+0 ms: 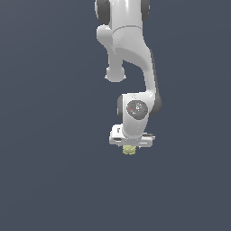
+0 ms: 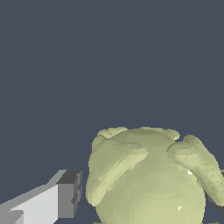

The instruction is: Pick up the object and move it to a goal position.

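The object (image 1: 129, 150) is a small pale yellow-green lumpy blob. In the exterior view it sits right under the white gripper (image 1: 131, 145) and is much narrower than the hand. In the wrist view the object (image 2: 148, 179) fills the space between the fingers. One grey-tipped finger (image 2: 68, 197) stands close against one side of it, with only a thin sliver between them. The other finger is mostly hidden behind the blob at the frame's edge. The gripper looks shut on the object.
The white arm (image 1: 131, 54) comes down from the top of the exterior view. Plain dark blue-grey background surrounds it in both views, with no other objects, edges or goal marker showing.
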Tool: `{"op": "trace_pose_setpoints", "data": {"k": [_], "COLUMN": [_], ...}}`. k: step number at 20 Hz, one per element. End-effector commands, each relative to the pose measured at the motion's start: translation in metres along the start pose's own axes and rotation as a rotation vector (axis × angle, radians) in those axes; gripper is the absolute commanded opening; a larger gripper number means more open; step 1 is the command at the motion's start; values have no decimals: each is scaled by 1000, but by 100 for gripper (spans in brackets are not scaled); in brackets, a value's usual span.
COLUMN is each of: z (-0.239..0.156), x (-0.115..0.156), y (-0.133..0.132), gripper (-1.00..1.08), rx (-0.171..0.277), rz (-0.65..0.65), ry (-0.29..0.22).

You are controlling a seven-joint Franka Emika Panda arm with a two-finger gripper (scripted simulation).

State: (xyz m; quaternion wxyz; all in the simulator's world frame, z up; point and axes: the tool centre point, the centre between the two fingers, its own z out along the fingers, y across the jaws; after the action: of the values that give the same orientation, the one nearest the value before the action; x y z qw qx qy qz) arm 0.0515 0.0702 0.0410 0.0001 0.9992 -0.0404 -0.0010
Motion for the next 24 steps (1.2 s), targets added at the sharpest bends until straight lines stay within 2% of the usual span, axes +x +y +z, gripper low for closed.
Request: {"op": "trace_pose_setpoints", "data": {"k": [1, 2, 3, 16, 24], "z": [2, 2, 2, -1, -32], "x": [1, 2, 2, 1, -4], "y": [0, 0, 0, 0, 1], "gripper": [100, 100, -100, -100, -100], "rx": [0, 0, 0, 0, 0], "rz": [0, 0, 0, 0, 0], "ry": [2, 2, 2, 2, 2]}}
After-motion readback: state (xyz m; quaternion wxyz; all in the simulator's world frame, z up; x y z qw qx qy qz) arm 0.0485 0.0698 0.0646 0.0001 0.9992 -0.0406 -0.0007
